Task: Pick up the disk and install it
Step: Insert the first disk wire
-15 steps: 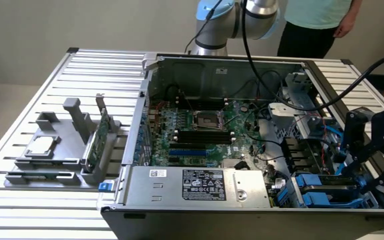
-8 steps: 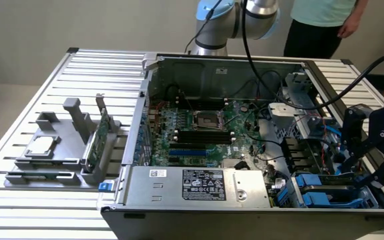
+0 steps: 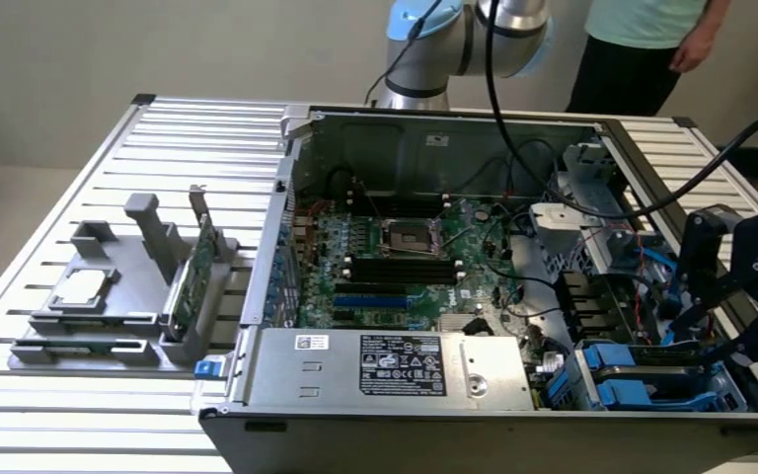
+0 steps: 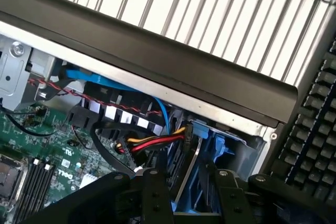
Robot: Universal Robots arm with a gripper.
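Observation:
The disk (image 4: pixel 193 156) stands on edge between my two black fingers (image 4: pixel 157 192), a thin silver-grey strip with a bright blue rail beside it. Its far end reaches into the blue drive bay (image 4: pixel 210 135) at the corner of the open computer case (image 3: pixel 485 405). My gripper (image 4: pixel 191 182) is shut on the disk. In the exterior view the gripper (image 3: pixel 695 311) hangs over the case's front corner on that view's right, just above the blue carriers (image 3: pixel 643 380) in the bay.
Red, yellow and blue cables (image 4: pixel 152 142) run close beside the bay. A grey fixture (image 3: pixel 115 296) on the slatted table holds a square silver chip (image 3: pixel 83 286) and an upright green card (image 3: pixel 201 276). A person (image 3: pixel 643 39) stands behind the table. A black keyboard (image 4: pixel 315 129) lies beyond the case wall.

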